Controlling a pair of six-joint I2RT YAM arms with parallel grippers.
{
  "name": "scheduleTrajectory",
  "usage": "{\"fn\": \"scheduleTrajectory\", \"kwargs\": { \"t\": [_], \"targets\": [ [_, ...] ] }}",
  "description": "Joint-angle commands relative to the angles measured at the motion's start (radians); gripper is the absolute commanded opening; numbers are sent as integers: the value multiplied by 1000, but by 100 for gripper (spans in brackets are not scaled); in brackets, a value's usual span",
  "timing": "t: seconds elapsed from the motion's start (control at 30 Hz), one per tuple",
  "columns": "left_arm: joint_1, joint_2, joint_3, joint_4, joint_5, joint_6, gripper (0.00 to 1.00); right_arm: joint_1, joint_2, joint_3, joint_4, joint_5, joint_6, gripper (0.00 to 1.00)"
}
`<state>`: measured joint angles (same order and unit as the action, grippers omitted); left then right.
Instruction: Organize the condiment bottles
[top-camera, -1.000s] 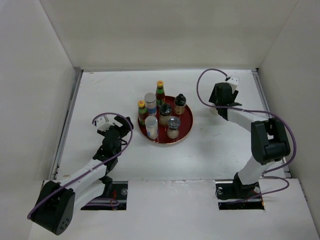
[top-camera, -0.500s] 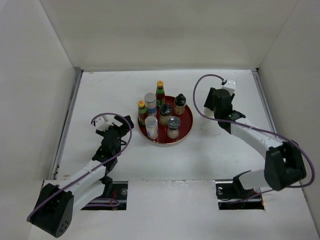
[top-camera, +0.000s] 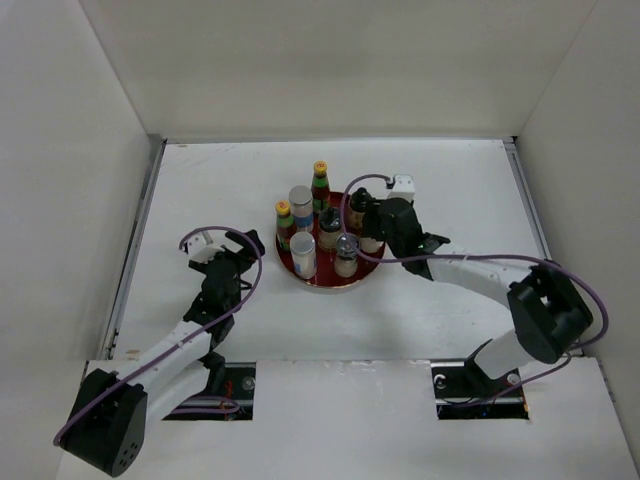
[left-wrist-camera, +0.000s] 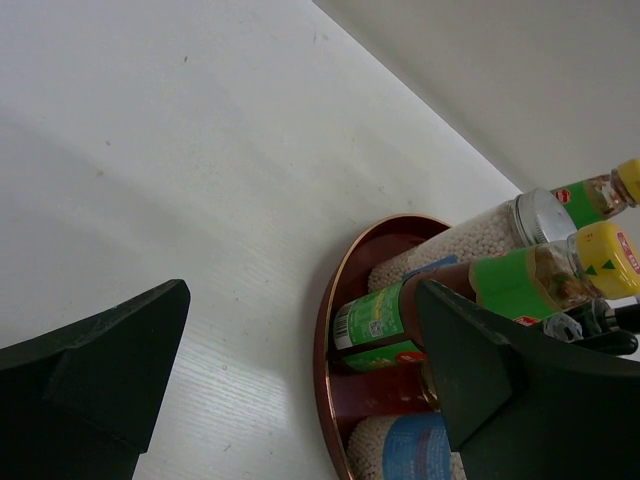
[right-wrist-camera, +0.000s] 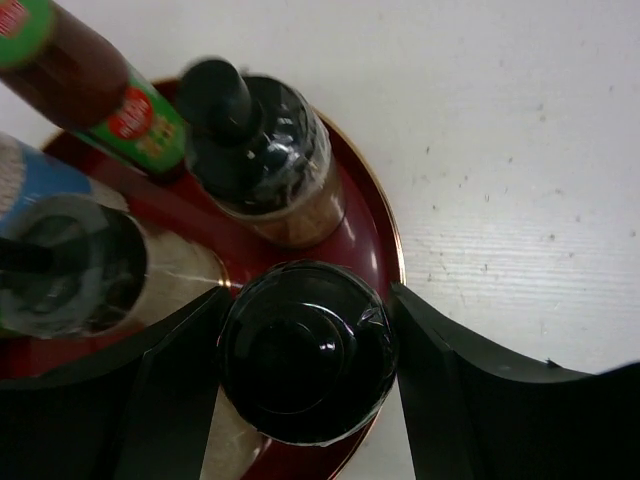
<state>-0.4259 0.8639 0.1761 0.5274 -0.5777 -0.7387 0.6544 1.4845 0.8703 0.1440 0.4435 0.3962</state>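
Several condiment bottles stand on the round red plate: two green-red bottles with yellow caps, two pale shakers, a black-capped cruet and a silver-topped cruet. My right gripper is over the plate's right side. It is closed on the cap of another black-capped cruet at the plate's rim. My left gripper is open and empty, just left of the plate. In the left wrist view the nearer green-red bottle is in front of its fingers.
White walls enclose the table on the left, back and right. The right arm's purple cable loops above the bottles. Bare tabletop lies right of the plate and also to its left.
My right arm has swung from the table's far right to the plate with the black-capped cruet held in its jaws. The left arm has hardly moved.
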Motion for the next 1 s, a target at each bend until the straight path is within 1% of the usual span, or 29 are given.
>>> {"fn": "scheduleTrajectory", "kwargs": {
  "t": [0.0,0.07,0.1,0.13,0.23,0.3,0.5,0.6,0.73,0.83,0.97],
  "targets": [
    [6,-23,-15,31,-20,7,100,1,43,58,147,0,10,57],
    [8,-14,-13,31,-16,7,100,1,69,56,163,1,16,58],
    [8,-14,-12,29,-14,7,100,1,83,56,167,1,15,60],
    [8,-13,-12,29,-13,9,100,3,91,58,169,4,13,65],
    [8,-6,-9,28,-25,9,100,9,82,55,172,18,20,89],
    [8,4,-6,23,-25,9,100,9,62,59,163,27,17,99],
    [9,56,37,-49,-54,1,100,9,-111,10,166,81,15,100],
    [9,99,75,-98,-57,-11,100,-23,-223,-48,174,121,24,100],
    [9,141,109,-128,-56,-14,100,-86,-334,-151,183,175,56,100],
    [11,135,125,-151,-57,-16,100,-129,-406,-258,189,185,119,100],
    [5,118,140,-182,-74,-13,100,-178,-447,-375,230,176,200,100]
  ]
}}
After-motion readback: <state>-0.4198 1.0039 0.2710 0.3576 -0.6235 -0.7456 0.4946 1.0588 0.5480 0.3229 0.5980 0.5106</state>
